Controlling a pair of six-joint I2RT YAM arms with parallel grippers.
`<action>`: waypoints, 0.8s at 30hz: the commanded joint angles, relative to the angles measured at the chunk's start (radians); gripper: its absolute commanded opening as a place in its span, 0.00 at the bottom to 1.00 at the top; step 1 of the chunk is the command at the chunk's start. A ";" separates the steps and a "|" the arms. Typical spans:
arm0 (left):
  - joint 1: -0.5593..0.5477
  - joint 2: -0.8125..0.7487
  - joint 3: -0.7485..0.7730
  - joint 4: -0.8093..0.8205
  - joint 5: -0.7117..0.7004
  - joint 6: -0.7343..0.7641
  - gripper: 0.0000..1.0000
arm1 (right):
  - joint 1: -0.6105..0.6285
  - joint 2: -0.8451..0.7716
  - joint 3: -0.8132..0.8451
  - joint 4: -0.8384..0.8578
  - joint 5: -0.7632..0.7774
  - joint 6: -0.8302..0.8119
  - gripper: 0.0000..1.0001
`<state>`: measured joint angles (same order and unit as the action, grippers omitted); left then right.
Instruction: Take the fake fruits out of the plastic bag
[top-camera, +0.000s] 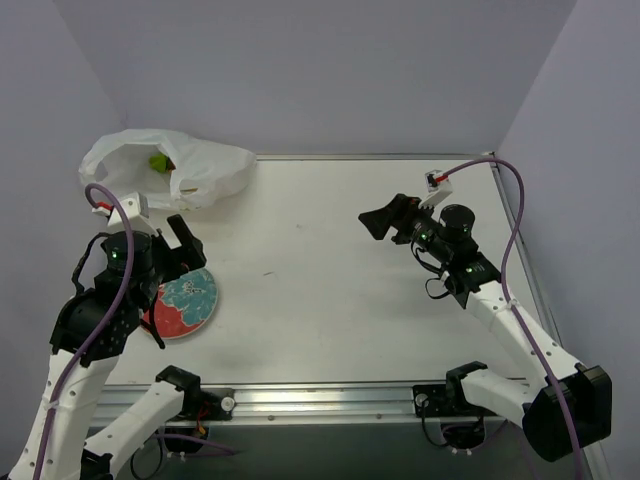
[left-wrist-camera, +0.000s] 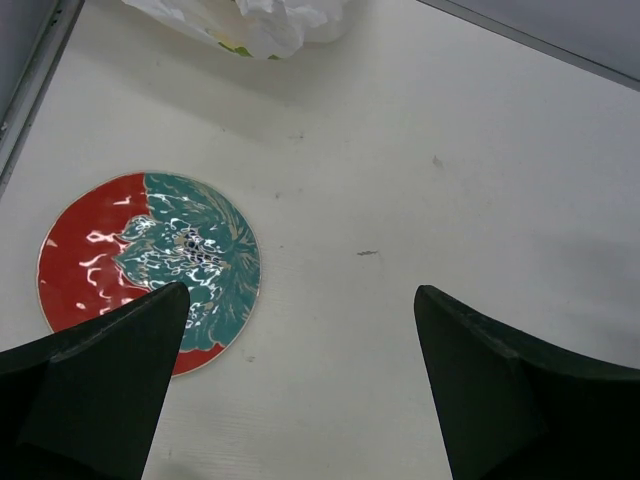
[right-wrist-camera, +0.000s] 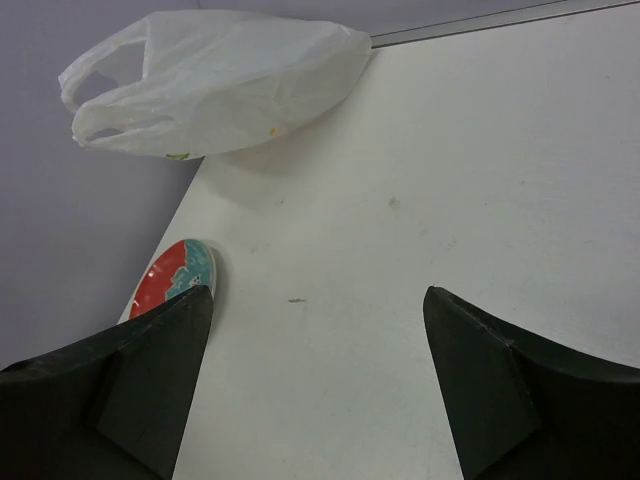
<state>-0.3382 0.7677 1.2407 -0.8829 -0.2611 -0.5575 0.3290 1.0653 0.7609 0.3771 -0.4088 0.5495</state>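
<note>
Overhead, you see the crinkled white translucent plastic bag (top-camera: 205, 168) at the upper left of the frame, a lime green plastic fruit (top-camera: 158, 162) showing in its mouth. Your left wrist view has the left gripper (left-wrist-camera: 300, 295) spread wide and empty, above the round red-rimmed plate with teal floral centre (left-wrist-camera: 85, 250), the bag at the top edge. Your right wrist view has the right gripper (right-wrist-camera: 318, 295) likewise released, the bag at upper left, well apart.

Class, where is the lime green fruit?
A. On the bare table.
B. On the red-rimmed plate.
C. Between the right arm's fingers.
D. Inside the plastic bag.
D: the top view shows the green fruit sitting in the open mouth of the plastic bag.
</note>
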 joint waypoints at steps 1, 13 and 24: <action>0.007 -0.025 -0.003 0.025 -0.021 0.010 0.94 | 0.008 -0.033 -0.008 0.049 -0.015 0.000 0.82; 0.010 0.149 -0.012 0.235 -0.191 0.037 0.96 | 0.024 -0.036 -0.038 0.075 -0.030 0.029 0.83; 0.295 0.438 -0.003 0.556 0.083 0.077 0.95 | 0.094 0.025 -0.017 0.069 -0.038 -0.008 0.95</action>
<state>-0.0799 1.1648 1.1938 -0.4629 -0.2783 -0.5106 0.3950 1.0729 0.7223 0.4019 -0.4244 0.5709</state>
